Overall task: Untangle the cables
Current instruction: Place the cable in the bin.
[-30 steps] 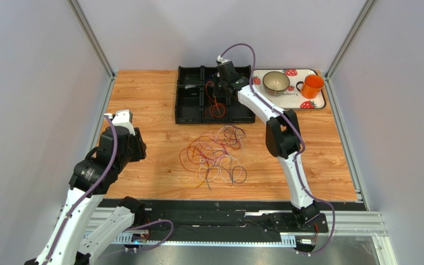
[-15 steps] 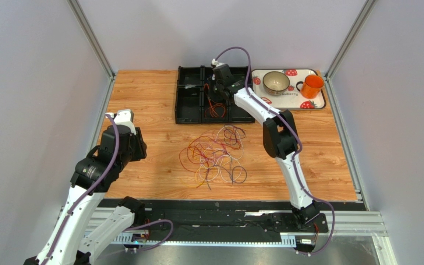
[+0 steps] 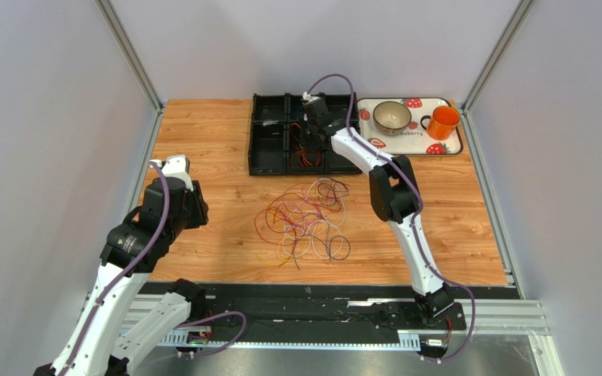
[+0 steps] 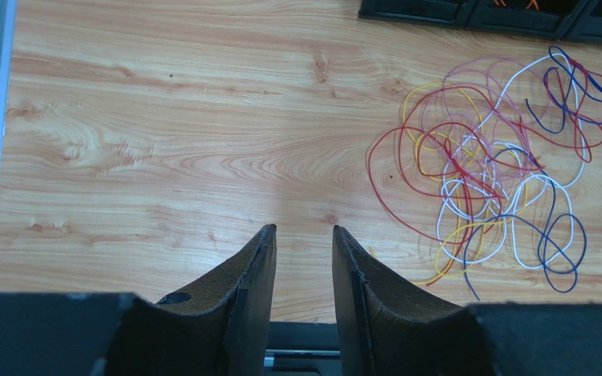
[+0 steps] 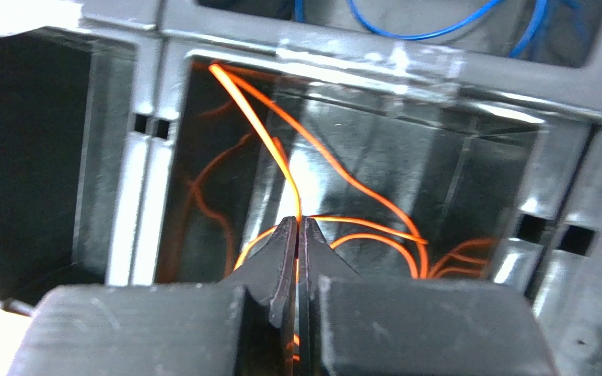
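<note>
A tangle of thin cables (image 3: 306, 219) in red, purple, yellow, blue and white lies mid-table; it also shows in the left wrist view (image 4: 492, 176). My right gripper (image 3: 310, 131) reaches down into the black compartment tray (image 3: 269, 160) at the back. In the right wrist view the right gripper (image 5: 297, 223) is shut on an orange cable (image 5: 261, 125) whose loops lie in the middle compartment. Blue cable (image 5: 430, 23) lies in the compartment beyond. My left gripper (image 4: 302, 231) is open and empty, above bare wood left of the tangle.
A strawberry-print tray (image 3: 451, 145) at the back right holds a bowl (image 3: 391, 117) and an orange mug (image 3: 442, 121). Grey walls and metal rails bound the table. The black rail runs along the near edge.
My right gripper has moved left and lower into the black tray, carrying the orange cable down with it. The left arm and the tangle have not moved.
</note>
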Controlling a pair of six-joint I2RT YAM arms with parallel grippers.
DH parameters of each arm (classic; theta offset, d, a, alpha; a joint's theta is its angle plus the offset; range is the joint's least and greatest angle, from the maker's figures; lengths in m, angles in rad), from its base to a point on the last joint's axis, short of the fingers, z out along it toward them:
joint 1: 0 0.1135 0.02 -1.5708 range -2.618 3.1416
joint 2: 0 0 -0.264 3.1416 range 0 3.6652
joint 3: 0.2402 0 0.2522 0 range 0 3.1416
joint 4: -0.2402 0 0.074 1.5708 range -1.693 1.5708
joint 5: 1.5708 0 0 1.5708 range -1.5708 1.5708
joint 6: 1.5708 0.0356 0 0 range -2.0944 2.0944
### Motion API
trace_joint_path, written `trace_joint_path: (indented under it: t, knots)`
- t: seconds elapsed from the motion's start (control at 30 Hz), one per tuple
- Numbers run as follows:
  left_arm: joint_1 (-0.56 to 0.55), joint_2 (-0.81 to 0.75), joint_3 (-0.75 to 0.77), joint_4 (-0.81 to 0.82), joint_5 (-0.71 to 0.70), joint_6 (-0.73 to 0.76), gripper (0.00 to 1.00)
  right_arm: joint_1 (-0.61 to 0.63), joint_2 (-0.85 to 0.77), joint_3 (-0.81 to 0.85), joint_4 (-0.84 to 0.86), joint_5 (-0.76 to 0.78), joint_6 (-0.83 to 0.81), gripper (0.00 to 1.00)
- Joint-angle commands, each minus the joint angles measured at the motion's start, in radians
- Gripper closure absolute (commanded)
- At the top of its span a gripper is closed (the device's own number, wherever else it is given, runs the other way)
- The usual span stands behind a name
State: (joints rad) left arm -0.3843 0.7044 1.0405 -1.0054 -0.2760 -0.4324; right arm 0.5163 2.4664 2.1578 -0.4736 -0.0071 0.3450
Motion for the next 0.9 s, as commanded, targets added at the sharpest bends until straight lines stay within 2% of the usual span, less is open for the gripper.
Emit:
trace_joint_path:
  t: [0.0,0.5,0.57,0.7,0.87]
  knots:
    - [0.005,0.003,-0.004,0.016,-0.014,0.009,0.59,-0.009,-0.004,0.008,-0.003,0.073,-0.026,1.0]
    - [0.005,-0.008,-0.004,0.014,-0.015,0.006,0.59,-0.022,-0.053,-0.001,-0.102,0.156,-0.044,1.0]
    - [0.005,-0.009,-0.004,0.014,-0.015,0.006,0.59,-0.021,-0.063,0.008,-0.115,0.157,-0.04,0.94]
    - [0.005,-0.011,-0.004,0.014,-0.015,0.006,0.59,-0.021,-0.076,0.046,-0.141,0.148,-0.031,0.71]
    - [0.005,-0.013,-0.004,0.014,-0.017,0.004,0.59,-0.018,-0.098,0.085,-0.169,0.134,-0.029,0.56]
